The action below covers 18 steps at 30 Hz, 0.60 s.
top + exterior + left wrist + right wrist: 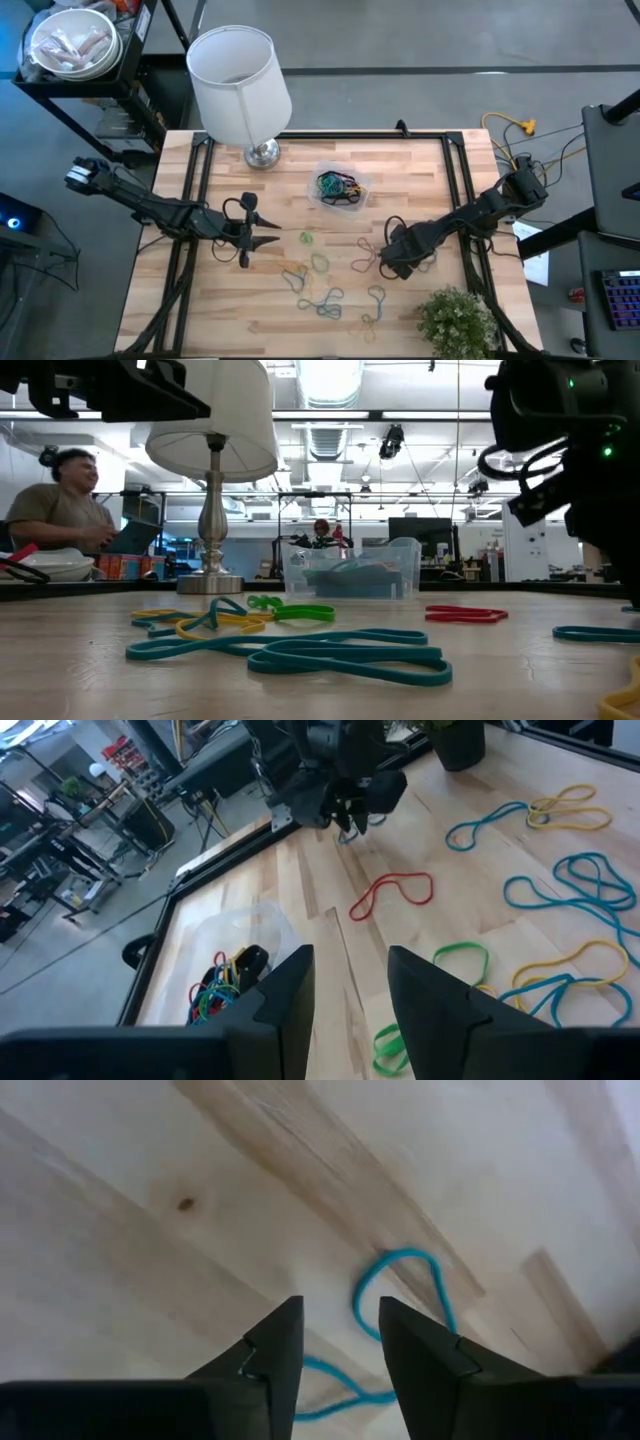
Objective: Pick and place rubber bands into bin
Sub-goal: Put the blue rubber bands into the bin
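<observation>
Bare bench (420, 175) lies open between bin (341, 188) and both arms, lamp (240, 85) crowds the far edge, potted plant (455, 320) blocks the near right corner.

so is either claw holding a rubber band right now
No. The right claw stands open just above a blue rubber band on the table; the left claw is open and empty.

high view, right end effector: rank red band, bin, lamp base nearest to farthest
From the right end effector, low over the table on its right side:
1. Red band: on the wood just beside it, toward the table's middle.
2. Bin: farther back, near the table's middle, already holding several bands.
3. Lamp base: farthest, at the back edge, on the left arm's side.
</observation>
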### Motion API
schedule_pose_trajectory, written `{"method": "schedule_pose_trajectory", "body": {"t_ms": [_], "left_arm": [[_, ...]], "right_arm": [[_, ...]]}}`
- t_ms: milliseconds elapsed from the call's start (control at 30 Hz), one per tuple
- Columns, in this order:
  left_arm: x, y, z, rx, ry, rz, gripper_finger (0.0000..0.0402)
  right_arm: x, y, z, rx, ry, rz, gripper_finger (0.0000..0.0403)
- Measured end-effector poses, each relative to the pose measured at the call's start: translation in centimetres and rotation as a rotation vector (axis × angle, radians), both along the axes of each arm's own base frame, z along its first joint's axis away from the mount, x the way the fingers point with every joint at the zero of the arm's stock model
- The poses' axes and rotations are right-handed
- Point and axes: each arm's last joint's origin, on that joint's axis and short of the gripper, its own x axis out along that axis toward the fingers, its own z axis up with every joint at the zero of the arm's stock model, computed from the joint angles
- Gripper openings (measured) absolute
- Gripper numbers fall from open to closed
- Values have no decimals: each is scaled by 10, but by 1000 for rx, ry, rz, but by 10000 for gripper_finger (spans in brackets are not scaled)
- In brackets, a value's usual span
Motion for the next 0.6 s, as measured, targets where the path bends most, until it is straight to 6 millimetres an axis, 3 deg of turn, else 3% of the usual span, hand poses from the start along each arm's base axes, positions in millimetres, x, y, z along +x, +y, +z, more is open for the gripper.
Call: {"method": "schedule_pose_trajectory", "body": {"t_ms": [167, 600], "left_arm": [[0, 0, 0, 0, 0, -1, 114], [0, 0, 0, -1, 0, -1, 114]], "right_arm": [[-6, -5, -10, 43, 16, -28, 127], [-3, -21, -13, 95, 29, 41, 110]]}}
